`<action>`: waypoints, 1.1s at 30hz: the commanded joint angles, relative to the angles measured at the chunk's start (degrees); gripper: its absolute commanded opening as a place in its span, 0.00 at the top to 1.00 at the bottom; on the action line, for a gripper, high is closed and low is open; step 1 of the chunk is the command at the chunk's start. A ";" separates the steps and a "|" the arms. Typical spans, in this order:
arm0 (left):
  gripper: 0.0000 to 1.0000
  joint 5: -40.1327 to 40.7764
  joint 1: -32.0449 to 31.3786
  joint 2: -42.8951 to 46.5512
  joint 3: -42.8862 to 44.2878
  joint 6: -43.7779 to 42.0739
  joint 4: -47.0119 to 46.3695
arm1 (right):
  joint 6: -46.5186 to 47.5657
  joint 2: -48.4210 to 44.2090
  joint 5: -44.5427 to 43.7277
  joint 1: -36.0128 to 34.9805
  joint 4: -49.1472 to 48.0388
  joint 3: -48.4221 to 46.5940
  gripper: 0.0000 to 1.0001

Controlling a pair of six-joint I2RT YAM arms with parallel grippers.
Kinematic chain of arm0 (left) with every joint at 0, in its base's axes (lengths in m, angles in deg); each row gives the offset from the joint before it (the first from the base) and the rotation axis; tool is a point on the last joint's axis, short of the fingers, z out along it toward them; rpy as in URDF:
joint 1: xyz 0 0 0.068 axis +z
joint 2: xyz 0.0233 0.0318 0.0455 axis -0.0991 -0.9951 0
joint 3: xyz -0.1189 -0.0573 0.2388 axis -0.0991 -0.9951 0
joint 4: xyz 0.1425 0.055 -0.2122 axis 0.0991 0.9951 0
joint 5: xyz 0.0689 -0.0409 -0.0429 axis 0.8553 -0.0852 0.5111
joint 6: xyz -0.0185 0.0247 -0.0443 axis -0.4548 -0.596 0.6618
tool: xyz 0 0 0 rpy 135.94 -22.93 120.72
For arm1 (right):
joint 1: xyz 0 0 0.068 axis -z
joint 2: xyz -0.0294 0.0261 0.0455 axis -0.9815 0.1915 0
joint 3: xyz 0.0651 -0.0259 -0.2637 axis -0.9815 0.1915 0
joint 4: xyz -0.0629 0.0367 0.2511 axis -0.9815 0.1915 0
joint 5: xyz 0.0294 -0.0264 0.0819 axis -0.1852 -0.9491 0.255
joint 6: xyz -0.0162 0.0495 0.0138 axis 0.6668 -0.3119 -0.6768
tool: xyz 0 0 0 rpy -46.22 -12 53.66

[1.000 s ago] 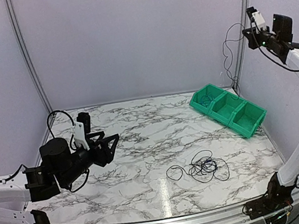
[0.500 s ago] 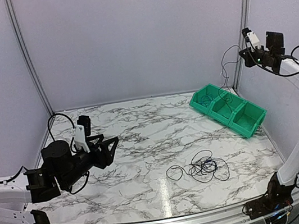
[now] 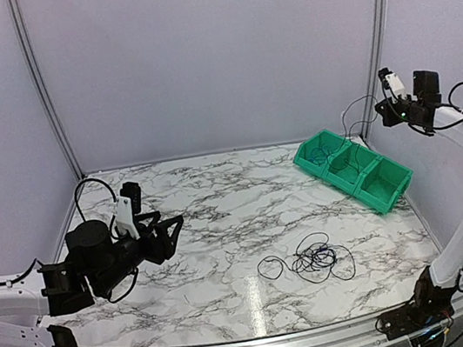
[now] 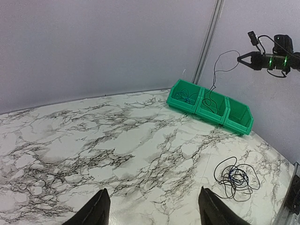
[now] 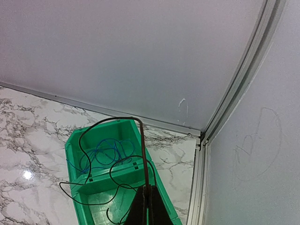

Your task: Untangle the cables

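A tangle of thin black cables with a small blue coil [image 3: 312,259] lies on the marble table right of centre; it also shows in the left wrist view [image 4: 234,178]. My right gripper [image 3: 387,115] is high above the green bins [image 3: 352,169], shut on one thin black cable [image 5: 143,154]. That cable loops down into the middle compartment [image 5: 98,206]. A blue cable [image 5: 105,152] lies in the far compartment. My left gripper [image 3: 168,227] is open and empty, held above the left side of the table, far from the tangle; its wrist view [image 4: 153,191] shows both fingers wide apart.
The three-compartment green bin [image 4: 211,107] stands at the back right by the corner post [image 3: 373,37]. Walls close the table at the back and sides. The marble surface [image 3: 222,228] lies between my left gripper and the tangle.
My right arm has come down with the black cable in its jaws, but is still well above the bins. My left gripper has sunk slightly.
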 commanded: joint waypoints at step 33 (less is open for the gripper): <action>0.32 1.13 0.11 -1.51 -0.71 1.15 -1.42 | 5.49 13.35 2.59 1.58 13.32 -4.70 1.00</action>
